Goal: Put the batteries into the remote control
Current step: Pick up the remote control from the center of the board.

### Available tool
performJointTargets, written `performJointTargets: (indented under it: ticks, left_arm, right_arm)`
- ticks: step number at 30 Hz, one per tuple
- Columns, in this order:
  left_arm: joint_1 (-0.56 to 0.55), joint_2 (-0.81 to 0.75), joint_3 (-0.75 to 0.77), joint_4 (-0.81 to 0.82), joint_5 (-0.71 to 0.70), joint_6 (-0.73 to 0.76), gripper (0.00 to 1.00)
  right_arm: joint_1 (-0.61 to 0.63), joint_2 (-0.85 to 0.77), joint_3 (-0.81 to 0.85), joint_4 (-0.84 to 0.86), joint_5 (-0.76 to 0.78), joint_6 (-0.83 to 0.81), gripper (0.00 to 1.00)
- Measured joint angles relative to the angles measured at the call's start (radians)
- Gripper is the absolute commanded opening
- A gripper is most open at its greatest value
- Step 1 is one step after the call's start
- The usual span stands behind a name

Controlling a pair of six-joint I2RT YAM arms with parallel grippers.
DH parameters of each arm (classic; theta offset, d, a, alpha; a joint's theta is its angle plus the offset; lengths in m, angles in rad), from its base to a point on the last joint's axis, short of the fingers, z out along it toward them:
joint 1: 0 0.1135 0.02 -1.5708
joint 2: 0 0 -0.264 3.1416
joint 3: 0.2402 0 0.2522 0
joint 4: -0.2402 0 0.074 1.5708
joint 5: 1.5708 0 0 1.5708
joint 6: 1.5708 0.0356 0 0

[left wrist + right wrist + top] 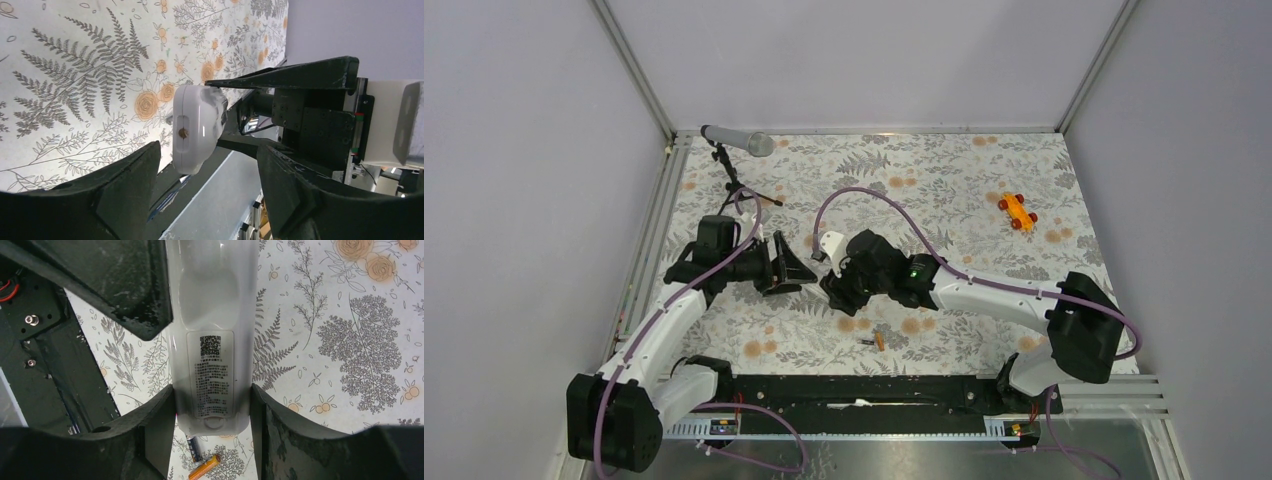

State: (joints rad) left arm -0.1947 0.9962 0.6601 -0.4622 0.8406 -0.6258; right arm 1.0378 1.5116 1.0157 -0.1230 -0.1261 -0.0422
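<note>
My right gripper is shut on the white remote control and holds it above the table, its labelled face towards the wrist camera. My left gripper is open, just left of the remote. In the left wrist view the remote's end sits just beyond my fingertips, not gripped. Two batteries lie on the floral cloth in front of the grippers. In the right wrist view one is coppery orange and the other looks dark.
A grey microphone on a black tripod stands at the back left. An orange toy car sits at the back right. A black rail runs along the near edge. Walls enclose the table on three sides.
</note>
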Motion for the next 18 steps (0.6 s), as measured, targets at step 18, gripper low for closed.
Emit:
performJointTargets:
  ticks: [18]
  left_arm:
    - [0.0,0.005,-0.108,0.161,0.035,-0.159,0.5]
  right_arm:
    - [0.0,-0.008,-0.002,0.0,-0.1,-0.069,0.3]
